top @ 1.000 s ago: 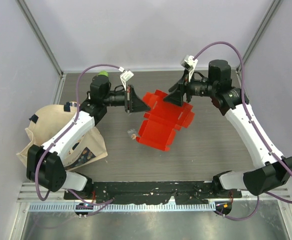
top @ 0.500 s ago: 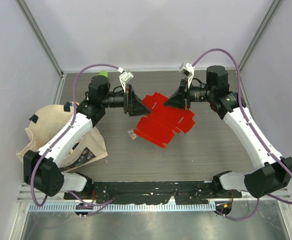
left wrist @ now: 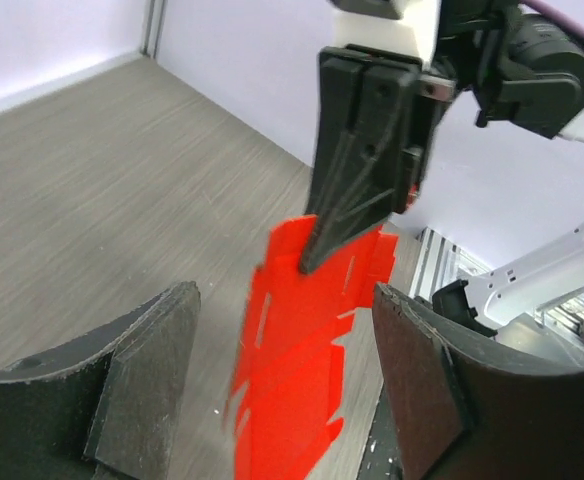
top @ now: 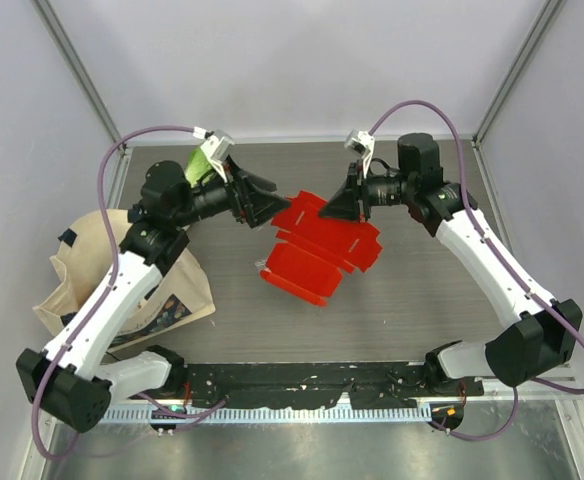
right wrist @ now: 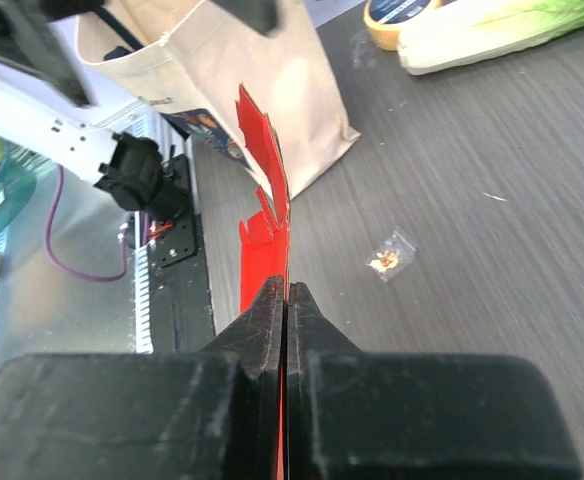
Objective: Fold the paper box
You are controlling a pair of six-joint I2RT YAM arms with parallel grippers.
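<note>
Currently right gripper [top: 330, 208] is clamping the paper box [top: 317, 250] at its far edge; left gripper [top: 270, 212], jaws apart, is hovering beside it. Likely light, floppy: pinch near creases.

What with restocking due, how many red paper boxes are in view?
1: the paper box, pinched by the right fingers, above mid-table between the arms. More could be hidden inside the tote bag.

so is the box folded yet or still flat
Flat, not folded: the box is one thin creased sheet, flaps spread, pinched by the right gripper.
</note>
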